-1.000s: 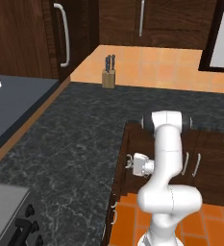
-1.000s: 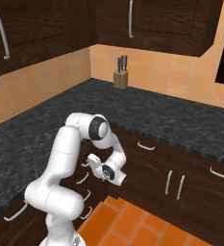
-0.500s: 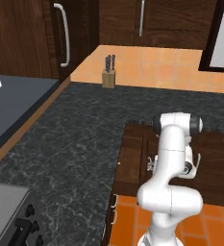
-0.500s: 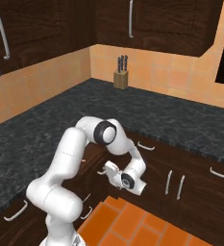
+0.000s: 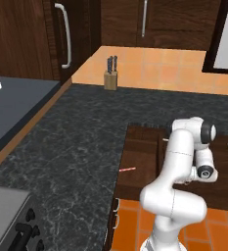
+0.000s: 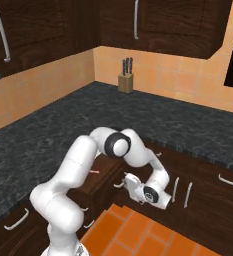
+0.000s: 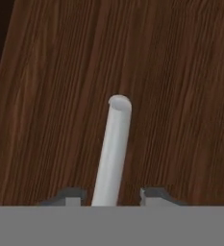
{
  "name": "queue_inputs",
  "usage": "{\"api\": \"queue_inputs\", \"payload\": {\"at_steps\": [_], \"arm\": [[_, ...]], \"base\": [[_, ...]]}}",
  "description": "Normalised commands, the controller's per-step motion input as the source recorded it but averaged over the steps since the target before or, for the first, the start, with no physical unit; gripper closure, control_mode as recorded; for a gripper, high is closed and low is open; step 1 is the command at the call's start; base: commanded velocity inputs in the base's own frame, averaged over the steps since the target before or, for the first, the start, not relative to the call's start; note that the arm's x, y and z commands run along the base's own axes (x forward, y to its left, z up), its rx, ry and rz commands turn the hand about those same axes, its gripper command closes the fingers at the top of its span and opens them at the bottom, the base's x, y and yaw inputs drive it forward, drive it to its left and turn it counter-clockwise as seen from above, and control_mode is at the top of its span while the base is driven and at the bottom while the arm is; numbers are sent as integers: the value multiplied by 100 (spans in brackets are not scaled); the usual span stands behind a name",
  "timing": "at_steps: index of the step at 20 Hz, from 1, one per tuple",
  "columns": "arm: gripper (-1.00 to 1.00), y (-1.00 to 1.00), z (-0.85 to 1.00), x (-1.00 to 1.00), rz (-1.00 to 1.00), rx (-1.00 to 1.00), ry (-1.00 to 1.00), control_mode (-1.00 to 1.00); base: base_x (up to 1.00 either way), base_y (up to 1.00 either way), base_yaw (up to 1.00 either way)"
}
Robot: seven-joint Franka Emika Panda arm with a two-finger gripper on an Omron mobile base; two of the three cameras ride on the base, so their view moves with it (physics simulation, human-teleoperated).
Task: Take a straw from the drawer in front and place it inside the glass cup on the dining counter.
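Here the gripper (image 7: pixel 111 194) is straddling the drawer's handle (image 7: pixel 112 149), jaws apart without squeezing, while the straw (image 5: pixel 127 169), probably light and slippery, is awaiting a mid-length pinch.

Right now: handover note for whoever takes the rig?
Gripper: fingers open, one on either side of the silver handle, not clamping it.
Drawer: pulled out. Straw lies flat on its floor, untouched.
Done: drawer is open.
Left: back off the handle, pick up the straw, carry it to the glass cup on the dining counter, drop it in.
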Motion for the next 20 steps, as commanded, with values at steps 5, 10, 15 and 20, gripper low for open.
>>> {"api": "queue_inputs", "payload": {"at_steps": [5,10,15,20], "arm": [[-100,-56,3,-19,-5,-23,7,-100],[-100,-5,88,-58,-2,-20,-5,-100],[-100,21,100,-43,0,-17,-10,-100],[-100,33,100,-21,-1,-22,-2,-100]], "base": [[0,0,0],[0,0,0],[0,0,0],[0,0,0]]}}
